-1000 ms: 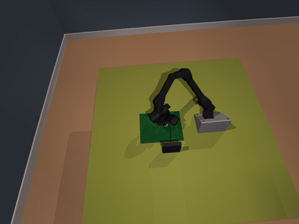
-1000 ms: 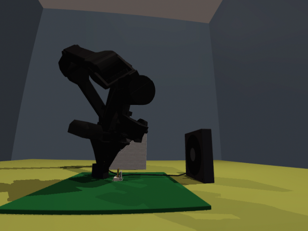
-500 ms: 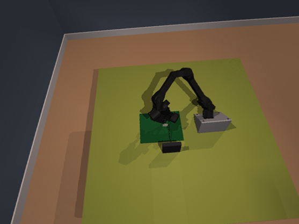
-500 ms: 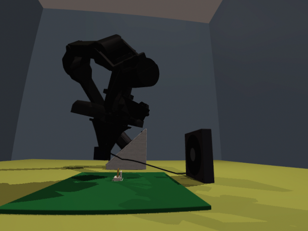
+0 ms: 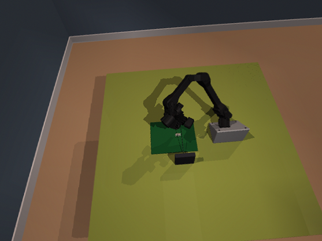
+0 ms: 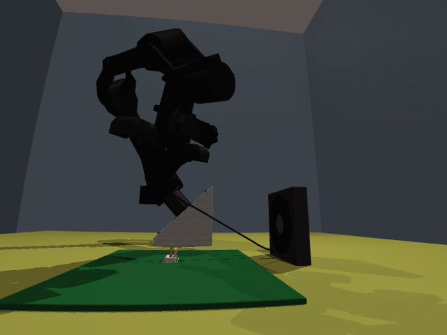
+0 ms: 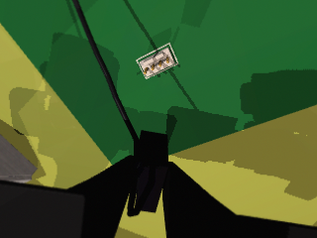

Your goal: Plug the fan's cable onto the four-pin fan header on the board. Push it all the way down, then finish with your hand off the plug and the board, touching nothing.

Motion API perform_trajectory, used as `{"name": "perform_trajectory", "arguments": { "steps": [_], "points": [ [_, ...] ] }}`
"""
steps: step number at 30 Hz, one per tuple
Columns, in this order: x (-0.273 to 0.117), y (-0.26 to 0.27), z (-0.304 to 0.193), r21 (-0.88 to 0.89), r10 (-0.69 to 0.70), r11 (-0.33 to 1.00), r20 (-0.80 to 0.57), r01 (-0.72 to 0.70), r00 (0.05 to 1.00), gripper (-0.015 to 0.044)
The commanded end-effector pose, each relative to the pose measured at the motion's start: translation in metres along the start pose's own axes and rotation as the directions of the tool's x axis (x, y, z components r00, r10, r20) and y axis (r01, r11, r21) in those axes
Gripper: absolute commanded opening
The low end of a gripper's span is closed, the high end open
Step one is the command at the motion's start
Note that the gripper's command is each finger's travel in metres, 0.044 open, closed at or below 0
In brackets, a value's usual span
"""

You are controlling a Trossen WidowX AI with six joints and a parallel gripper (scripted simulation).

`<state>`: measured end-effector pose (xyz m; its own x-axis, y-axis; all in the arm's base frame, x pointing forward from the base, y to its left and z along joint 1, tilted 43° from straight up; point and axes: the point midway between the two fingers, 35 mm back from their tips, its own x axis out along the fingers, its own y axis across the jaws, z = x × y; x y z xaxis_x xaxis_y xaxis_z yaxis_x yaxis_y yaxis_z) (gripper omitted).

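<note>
My gripper [image 6: 156, 198] [image 7: 150, 165] is shut on the fan cable's black plug [image 6: 146, 195] [image 7: 153, 147], held well above the board [image 5: 163, 147] [image 6: 162, 288] [image 7: 223, 30]. The plug sticks out past the fingertips in the wrist view. The white four-pin fan header [image 5: 178, 134] [image 6: 170, 258] [image 7: 158, 61] stands on the board, its pins bare, ahead of the plug in the wrist view. The black cable [image 6: 223, 223] [image 7: 107, 77] runs from the plug to the fan [image 5: 184, 158] [image 6: 301, 227]. The fingers hide part of the plug.
The fan stands upright beside one edge of the board. The arm's grey wedge-shaped base [image 5: 230, 136] [image 6: 195, 230] stands on the yellow-green mat [image 5: 132, 212] beyond the board in the exterior view. The arm's shadows fall across the board and mat.
</note>
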<state>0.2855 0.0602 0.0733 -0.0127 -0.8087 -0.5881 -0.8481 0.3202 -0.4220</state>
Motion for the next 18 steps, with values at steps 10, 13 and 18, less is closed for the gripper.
{"name": "perform_trajectory", "arguments": {
  "steps": [10,13,18],
  "points": [
    [-0.013,-0.015,0.008,0.01,0.002,1.0,0.069,-0.003,0.998,0.0],
    [-0.015,-0.021,0.013,0.01,0.004,1.0,0.099,-0.005,0.995,0.0],
    [-0.017,-0.032,0.022,0.01,0.003,1.0,0.148,-0.005,0.989,0.0]
  ]
}}
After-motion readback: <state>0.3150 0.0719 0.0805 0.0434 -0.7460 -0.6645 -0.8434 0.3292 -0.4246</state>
